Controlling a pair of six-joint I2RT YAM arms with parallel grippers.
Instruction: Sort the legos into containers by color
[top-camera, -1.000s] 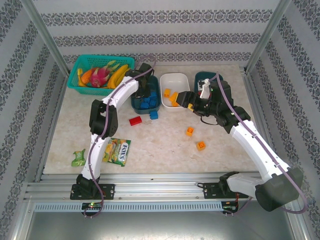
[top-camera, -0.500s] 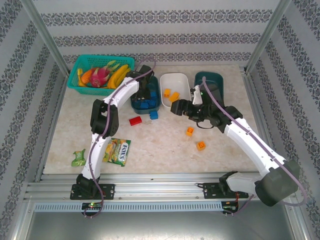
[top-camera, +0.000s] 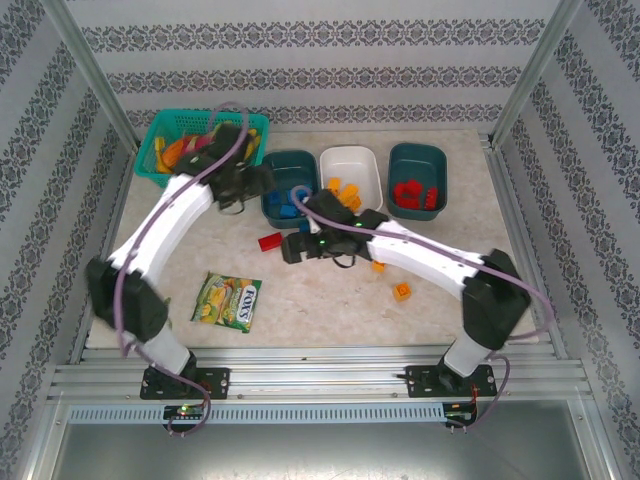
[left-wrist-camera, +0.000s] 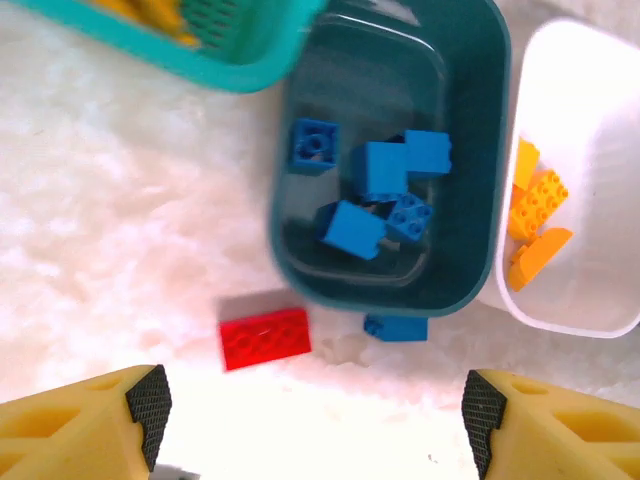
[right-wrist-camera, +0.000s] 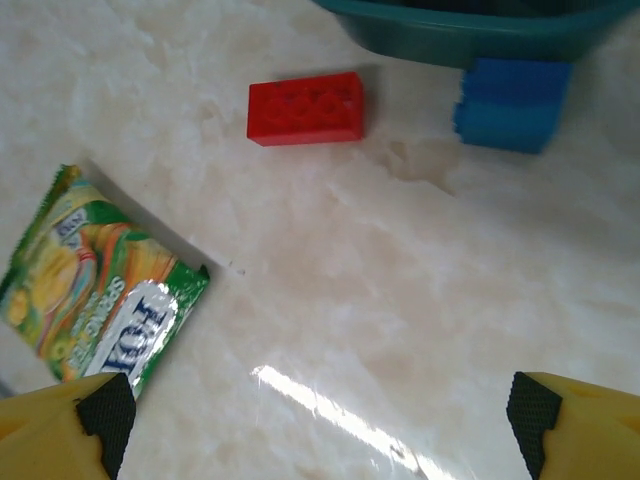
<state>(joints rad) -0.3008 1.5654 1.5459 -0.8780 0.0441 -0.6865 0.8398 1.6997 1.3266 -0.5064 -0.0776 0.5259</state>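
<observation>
Legos (top-camera: 402, 291) lie loose on the desk (top-camera: 320, 300) from above, others sorted in 3 tubs (top-camera: 365, 165). Left wrist: left fingers (left-wrist-camera: 100, 420) spread empty above the red brick (left-wrist-camera: 265, 338). Right wrist: right fingers (right-wrist-camera: 60, 430) gape near it too; arms could collide.

We see blue bricks (left-wrist-camera: 375, 190) jumbled in the left teal tub (left-wrist-camera: 470, 150), orange ones (left-wrist-camera: 535, 215) in the white tub (left-wrist-camera: 590, 130), and red ones (top-camera: 415, 193) in the right teal tub (top-camera: 417, 150). Outside the tubs lie a flat red brick (left-wrist-camera: 264, 338), a blue brick (left-wrist-camera: 395, 327) just beside the left teal tub, and two orange bricks (top-camera: 402, 291).
</observation>
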